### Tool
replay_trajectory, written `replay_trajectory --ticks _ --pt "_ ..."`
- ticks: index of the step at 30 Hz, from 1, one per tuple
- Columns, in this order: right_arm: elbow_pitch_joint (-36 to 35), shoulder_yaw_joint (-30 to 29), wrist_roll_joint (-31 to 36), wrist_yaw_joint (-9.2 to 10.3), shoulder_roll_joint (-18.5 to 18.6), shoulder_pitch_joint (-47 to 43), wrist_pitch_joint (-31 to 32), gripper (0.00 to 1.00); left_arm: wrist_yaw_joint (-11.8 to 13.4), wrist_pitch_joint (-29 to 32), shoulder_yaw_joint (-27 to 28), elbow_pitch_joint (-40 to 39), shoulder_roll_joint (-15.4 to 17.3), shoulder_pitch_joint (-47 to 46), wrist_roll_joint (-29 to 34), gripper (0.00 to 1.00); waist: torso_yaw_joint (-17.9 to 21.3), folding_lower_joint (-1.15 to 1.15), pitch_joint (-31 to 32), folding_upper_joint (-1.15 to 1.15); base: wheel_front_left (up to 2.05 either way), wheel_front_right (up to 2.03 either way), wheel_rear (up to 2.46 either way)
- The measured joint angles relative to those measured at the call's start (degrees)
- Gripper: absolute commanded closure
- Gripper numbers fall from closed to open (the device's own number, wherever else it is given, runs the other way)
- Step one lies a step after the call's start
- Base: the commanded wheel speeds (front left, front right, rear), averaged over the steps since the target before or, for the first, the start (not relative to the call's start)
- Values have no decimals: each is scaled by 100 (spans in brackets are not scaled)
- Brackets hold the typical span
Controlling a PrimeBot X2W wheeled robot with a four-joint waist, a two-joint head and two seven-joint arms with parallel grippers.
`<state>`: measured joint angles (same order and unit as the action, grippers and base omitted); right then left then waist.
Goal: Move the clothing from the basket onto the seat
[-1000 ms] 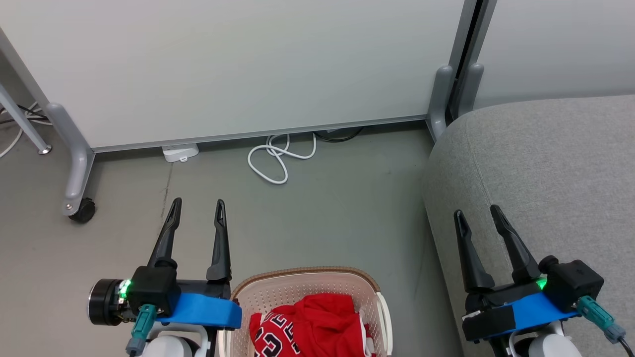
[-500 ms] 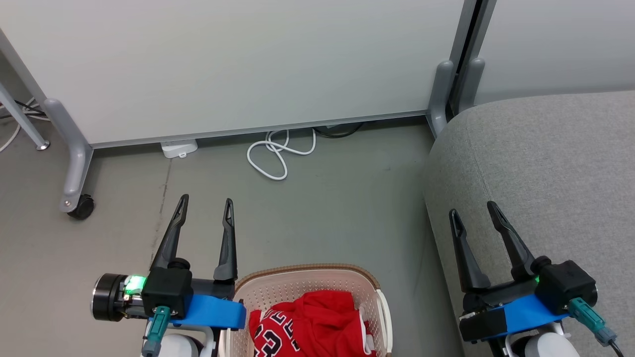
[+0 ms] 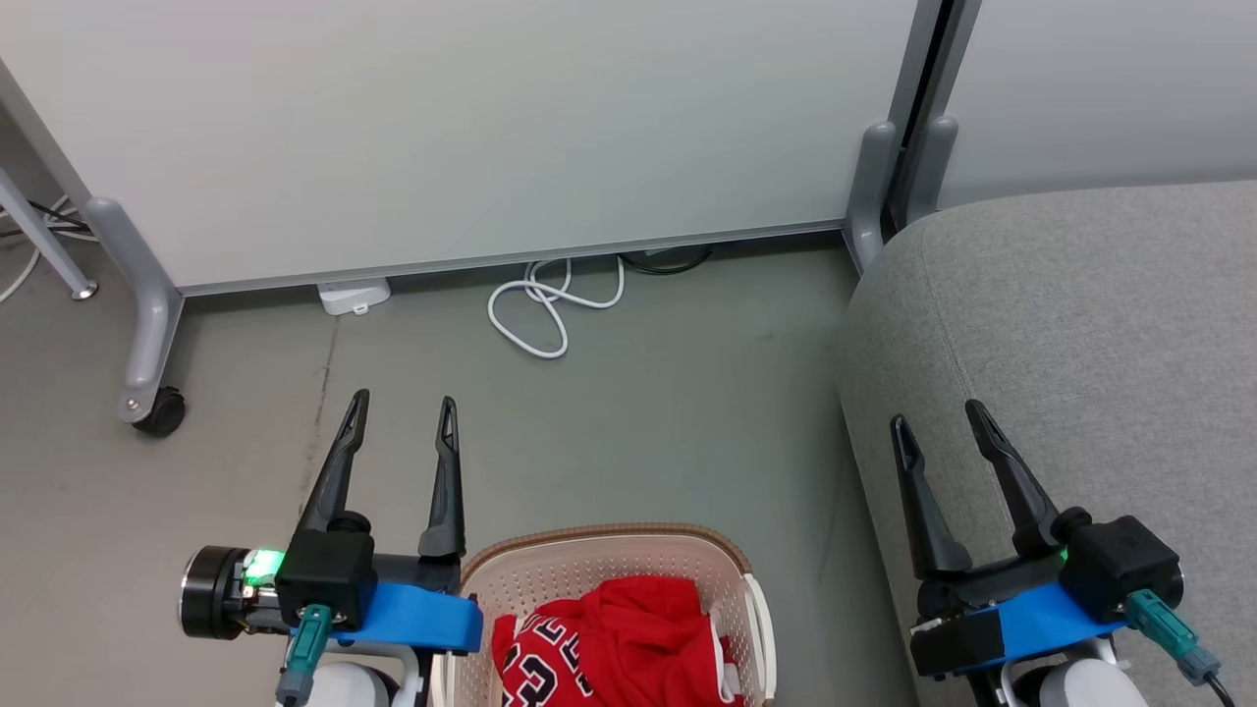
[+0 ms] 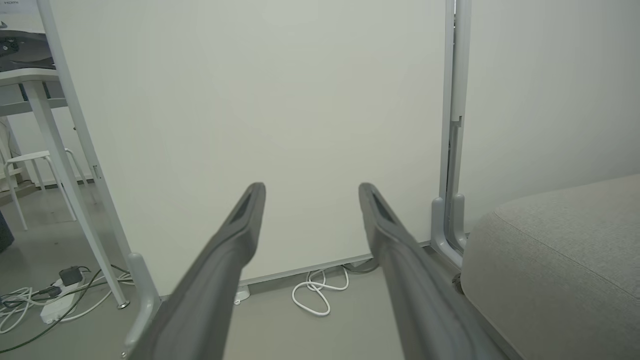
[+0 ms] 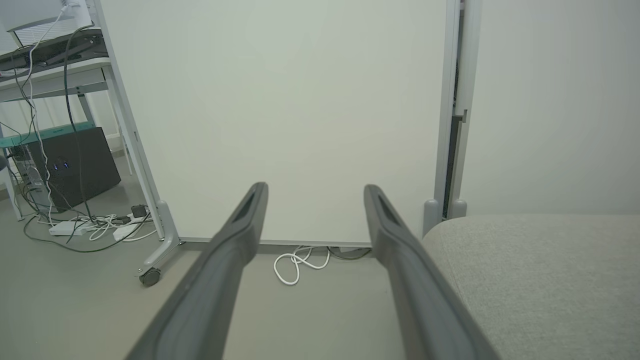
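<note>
At the far left of the grey floor (image 3: pixel 638 422) a slanted table leg (image 3: pixel 44 245) stood with loose cords (image 3: pixel 29 221) behind it. Next came the grey foot (image 3: pixel 147 324) of a pale partition panel (image 3: pixel 471 128), ending in a black castor (image 3: pixel 164 412). A small white box (image 3: pixel 354 297) lay at the floor's far edge, against the panel's base.

The left gripper (image 3: pixel 403 398) hung over the floor just left of the basket. Its two dark fingers were spread apart and empty, pointing toward the panel. The left wrist view showed the same gap between the fingers (image 4: pixel 235 240), with the panel beyond. A looped white cable (image 3: pixel 550 314) lay on the floor near the panel's bottom edge.

The basket (image 3: pixel 579 579) sat on the floor at the bottom middle of the head view, between the two grippers and cut off by that view's lower edge. The clothing (image 3: pixel 638 628) lay bunched inside it. It was red, with black-and-white numerals (image 3: pixel 535 673) on its left part and a strip of white trim on its right. Neither gripper touched it.

Past a strip of floor to the right rose the rounded left edge of the grey seat (image 3: pixel 1080 324). The right gripper (image 3: pixel 936 412) hovered by that edge, its fingers likewise spread and holding nothing. Behind the seat's far left corner stood two more grey feet (image 3: pixel 874 187), where a second panel (image 3: pixel 1100 88) met the first.
</note>
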<state>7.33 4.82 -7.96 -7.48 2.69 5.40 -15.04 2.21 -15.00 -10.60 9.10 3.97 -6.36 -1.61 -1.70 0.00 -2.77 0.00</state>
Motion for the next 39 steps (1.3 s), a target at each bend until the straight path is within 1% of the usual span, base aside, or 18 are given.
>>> replay_trajectory --ticks 3,7,13,19,23,31,39 --pt "-1 -2 -3 0 0 0 0 0 -31 0 13 34 -8 0 -35 0 10 0 -22 0 0 0 0" --pt "-16 -9 -7 0 1 24 0 0 -146 0 -15 158 -9 -63 -40 0 41 0 -111 0 0 0 0" --pt "-82 -18 10 0 3 161 0 0 -421 -7 -165 454 49 -393 32 0 146 0 -379 0 0 0 0" --pt "-144 3 43 0 4 321 -1 0 -677 -7 -471 1003 116 -792 124 0 332 0 -734 0 0 0 0" --pt "-235 41 46 0 5 486 -1 0 -804 -7 -712 1449 182 -1133 196 0 509 0 -1052 0 0 0 0" --pt "-434 185 51 0 9 856 -1 0 -929 -7 -1246 2429 327 -1881 263 0 883 1 -1782 0 0 0 0" --pt "-666 268 33 0 9 1183 -2 0 -943 -7 -1800 3450 500 -2565 260 0 1183 1 -2496 0 0 0 0"
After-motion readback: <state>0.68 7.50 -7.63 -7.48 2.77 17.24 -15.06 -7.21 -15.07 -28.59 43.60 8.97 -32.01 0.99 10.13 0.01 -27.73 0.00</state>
